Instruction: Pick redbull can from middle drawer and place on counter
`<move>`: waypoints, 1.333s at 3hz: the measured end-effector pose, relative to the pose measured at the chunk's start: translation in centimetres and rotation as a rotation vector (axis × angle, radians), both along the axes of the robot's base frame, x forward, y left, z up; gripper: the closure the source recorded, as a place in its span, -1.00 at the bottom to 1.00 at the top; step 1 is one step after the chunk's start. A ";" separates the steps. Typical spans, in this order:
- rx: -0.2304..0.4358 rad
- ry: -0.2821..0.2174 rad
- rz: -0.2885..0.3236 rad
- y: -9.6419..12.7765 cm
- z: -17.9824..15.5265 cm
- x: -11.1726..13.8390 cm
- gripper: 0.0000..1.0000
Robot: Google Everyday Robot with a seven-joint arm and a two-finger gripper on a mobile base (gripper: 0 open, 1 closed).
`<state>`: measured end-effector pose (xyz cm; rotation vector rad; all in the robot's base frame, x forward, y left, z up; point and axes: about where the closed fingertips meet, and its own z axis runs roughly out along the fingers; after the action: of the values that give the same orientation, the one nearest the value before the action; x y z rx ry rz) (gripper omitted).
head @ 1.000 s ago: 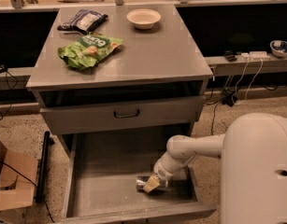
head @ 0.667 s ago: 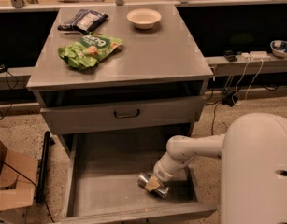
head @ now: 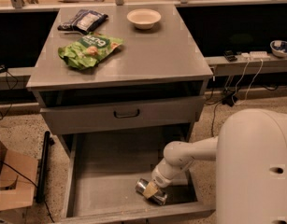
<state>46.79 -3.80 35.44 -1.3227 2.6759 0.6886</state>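
Green snack bag (head: 89, 50): crinkled glossy film, lying flat toward 10 o'clock on the counter; not part of the task.
Counter (head: 157, 55): broad flat grey metal top, smooth with a faint sheen; bare room from its centre out toward 3 o'clock.
Bowl (head: 143, 17): pale, round and shallow, at 12 o'clock on the counter.
Drawer front (head: 87, 118): closed grey panel with a dark loop handle, just below the counter's front edge.
Middle drawer (head: 105, 171): pulled out, shallow, with low walls and a plain matte grey floor.
Redbull can (head: 160, 198): slim silvery cylinder, lying on its side at about 5 o'clock on the drawer floor, near the front wall.
Gripper (head: 151, 189): down in the drawer and right over the can's middle, touching it. The claw was closed and had hold of the can.
Step in hand (judged): the grasp of the can, with no lift begun.
Next move (judged): a firm close across the round, slippery body, then a straight lift clear of the drawer front before carrying toward the counter.
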 end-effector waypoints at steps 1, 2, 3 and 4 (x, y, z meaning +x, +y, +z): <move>0.061 -0.051 0.002 -0.9 4.3 0.2 1.00; 0.204 -0.165 0.054 -1.1 15.6 0.9 1.00; 0.295 -0.309 0.101 -4.3 26.1 0.9 1.00; 0.288 -0.555 0.182 -8.8 39.2 1.8 1.00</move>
<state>48.63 -12.62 74.62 -1.4283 1.9647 0.5851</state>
